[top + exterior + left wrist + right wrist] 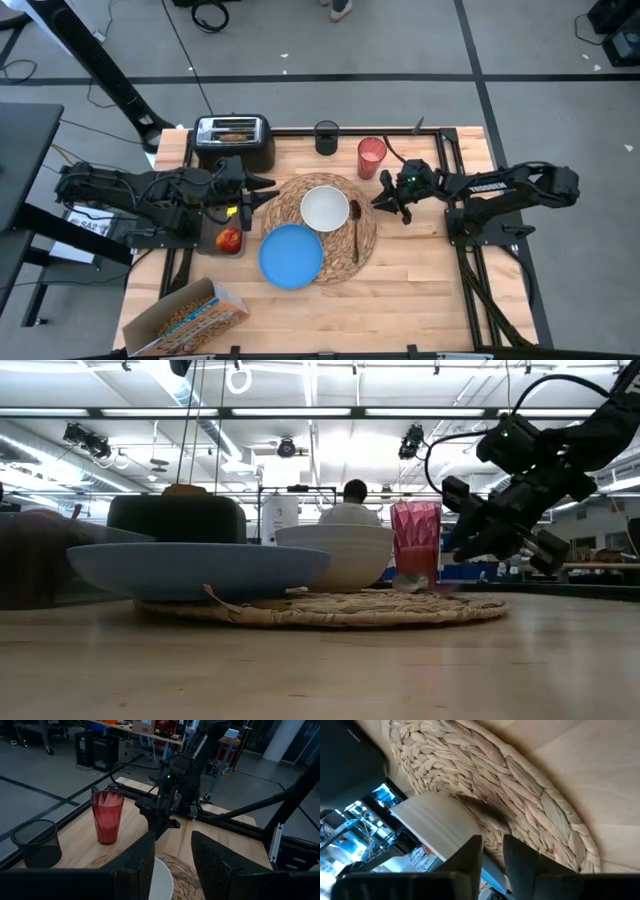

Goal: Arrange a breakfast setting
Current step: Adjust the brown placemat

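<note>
Breakfast things sit on a wooden table [420, 290]. A round straw mat [368, 225] lies in the middle. A white bowl [325, 208] sits on the mat. A blue plate [291, 255] lies partly on the mat, at its edge nearest the front of the table, just beside the bowl. A dark spoon [355, 228] lies on the mat on the right side of the bowl. A red see-through cup [371, 157] stands upright on the bare table behind the mat, and a black mesh cup [327, 137] stands near it.

The right claw [385, 200] hangs just above the table at the right edge of the mat, near the spoon and the red cup. Its fingers [470, 852] are spread a little with a thin gap, and nothing is between them.

The left claw [268, 188] is at the left edge of the mat, pointing at the bowl. Its fingers [142, 862] are spread apart and hold nothing.

A red apple [229, 241] sits by the left arm. A black toaster [233, 143] with toast [235, 127] in it stands at the back left. A box of cereal [188, 318] lies on its side at the front left corner.

A person [351, 505] sits far back in the room.
</note>
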Motion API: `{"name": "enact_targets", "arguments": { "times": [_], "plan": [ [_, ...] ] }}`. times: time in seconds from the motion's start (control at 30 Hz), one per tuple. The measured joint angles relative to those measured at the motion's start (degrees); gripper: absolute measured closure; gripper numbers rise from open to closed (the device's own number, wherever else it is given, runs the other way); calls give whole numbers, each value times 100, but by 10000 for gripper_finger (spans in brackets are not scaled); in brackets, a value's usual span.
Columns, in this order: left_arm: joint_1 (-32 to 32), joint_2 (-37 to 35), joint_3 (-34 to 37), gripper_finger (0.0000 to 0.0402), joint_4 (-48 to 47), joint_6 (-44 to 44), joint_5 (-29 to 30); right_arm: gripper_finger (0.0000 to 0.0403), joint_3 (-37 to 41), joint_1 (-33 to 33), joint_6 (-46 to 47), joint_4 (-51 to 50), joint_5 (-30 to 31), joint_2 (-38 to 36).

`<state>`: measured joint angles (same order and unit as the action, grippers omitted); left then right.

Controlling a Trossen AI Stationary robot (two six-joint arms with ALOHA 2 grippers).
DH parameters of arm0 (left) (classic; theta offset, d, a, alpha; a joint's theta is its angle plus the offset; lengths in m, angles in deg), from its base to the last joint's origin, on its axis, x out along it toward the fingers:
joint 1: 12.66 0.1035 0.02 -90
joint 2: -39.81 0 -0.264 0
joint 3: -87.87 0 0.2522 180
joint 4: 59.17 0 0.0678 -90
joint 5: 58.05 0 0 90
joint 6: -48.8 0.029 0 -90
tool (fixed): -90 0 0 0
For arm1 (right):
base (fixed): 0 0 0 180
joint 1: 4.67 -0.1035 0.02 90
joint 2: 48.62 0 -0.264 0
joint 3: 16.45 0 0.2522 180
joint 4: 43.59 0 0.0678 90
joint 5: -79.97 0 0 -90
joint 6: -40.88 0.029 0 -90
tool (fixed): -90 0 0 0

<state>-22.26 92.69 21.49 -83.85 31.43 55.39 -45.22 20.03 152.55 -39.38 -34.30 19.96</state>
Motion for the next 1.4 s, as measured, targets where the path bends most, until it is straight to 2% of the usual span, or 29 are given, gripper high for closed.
{"name": "enact_targets", "arguments": {
  "times": [0.17,0.33,0.43,0.53,0.63,0.73,0.97,1.2,1.4],
  "plan": [
    [-2,0,0,267,-2,-2,-3,270,0,-219,-255,34,398,-40],
    [-2,0,0,267,-4,-2,-6,260,-50,-700,-1143,120,1356,-338],
    [-2,0,0,267,-7,-2,-10,261,-329,-1348,-1880,-134,2227,-442],
    [-10,0,0,267,-9,-2,-17,261,-719,-2093,-2921,-896,3035,-336],
    [-75,0,0,267,32,-5,-140,261,-1054,-2785,-4280,-1626,3640,-75],
    [-169,0,0,267,256,-184,-395,261,-1131,-3204,-5148,-1855,4045,246],
    [-319,0,-37,267,671,-615,-426,261,-1132,-3339,-7003,-1139,4114,1077],
    [-270,143,-1054,267,-1569,-1134,-421,262,-1130,-3337,-8288,-1134,3908,1467],
    [-247,264,-1648,267,-2964,-1731,-415,262,-1150,-3337,-8749,-1592,3530,1430]
  ]
}}
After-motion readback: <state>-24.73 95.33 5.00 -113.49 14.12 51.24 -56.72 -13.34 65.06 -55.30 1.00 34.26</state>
